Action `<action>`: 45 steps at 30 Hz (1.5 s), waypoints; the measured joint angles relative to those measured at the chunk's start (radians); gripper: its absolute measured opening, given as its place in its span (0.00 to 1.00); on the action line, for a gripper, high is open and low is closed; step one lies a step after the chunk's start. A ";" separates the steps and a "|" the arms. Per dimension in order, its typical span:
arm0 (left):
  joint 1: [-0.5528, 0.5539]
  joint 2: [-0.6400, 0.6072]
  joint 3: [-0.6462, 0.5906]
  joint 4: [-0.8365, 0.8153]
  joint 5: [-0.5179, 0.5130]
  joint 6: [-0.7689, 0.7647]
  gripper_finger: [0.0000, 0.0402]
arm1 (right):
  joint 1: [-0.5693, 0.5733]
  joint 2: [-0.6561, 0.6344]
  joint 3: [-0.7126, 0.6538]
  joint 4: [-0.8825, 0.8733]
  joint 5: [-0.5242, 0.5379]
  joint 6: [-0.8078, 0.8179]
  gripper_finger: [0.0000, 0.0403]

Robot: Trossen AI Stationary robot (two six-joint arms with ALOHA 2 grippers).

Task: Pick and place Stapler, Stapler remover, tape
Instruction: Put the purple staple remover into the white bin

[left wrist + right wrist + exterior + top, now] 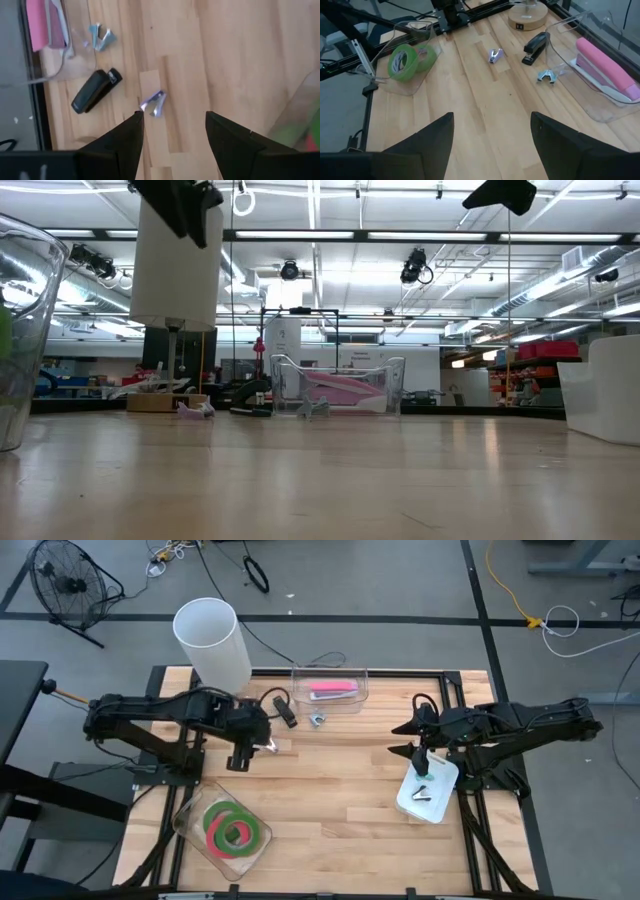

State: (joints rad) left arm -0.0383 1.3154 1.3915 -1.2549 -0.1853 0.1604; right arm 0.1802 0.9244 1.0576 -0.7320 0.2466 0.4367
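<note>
The left gripper (243,758) hangs over the wooden table (340,790) with its fingers spread and nothing between them; in the left wrist view a small purple remover (154,103) lies on the wood just ahead of its fingers (125,140). A black stapler (284,710) lies nearby, beside a silver remover (317,720), which sits just in front of a clear bin (330,687) holding a pink stapler (333,689). The green and red tape (235,827) rests in a clear tray (190,825) at the table's near left corner. The right gripper (421,762) hovers released over a white tray (428,790) on the right side.
</note>
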 joint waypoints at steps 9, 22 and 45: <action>0.000 -0.068 -0.212 0.151 -0.058 0.058 0.54 | 0.000 0.001 0.000 0.003 0.000 0.020 0.65; 0.084 -0.068 -0.515 0.415 -0.054 0.303 0.54 | 0.000 0.049 0.001 0.003 0.006 0.026 0.65; 0.310 0.058 -0.568 0.665 0.100 0.750 0.86 | 0.000 0.087 0.001 0.010 0.026 0.053 0.65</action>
State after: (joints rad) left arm 0.2714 1.3732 0.8230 -0.5902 -0.0849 0.9106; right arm 0.1799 1.0119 1.0588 -0.7223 0.2722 0.4892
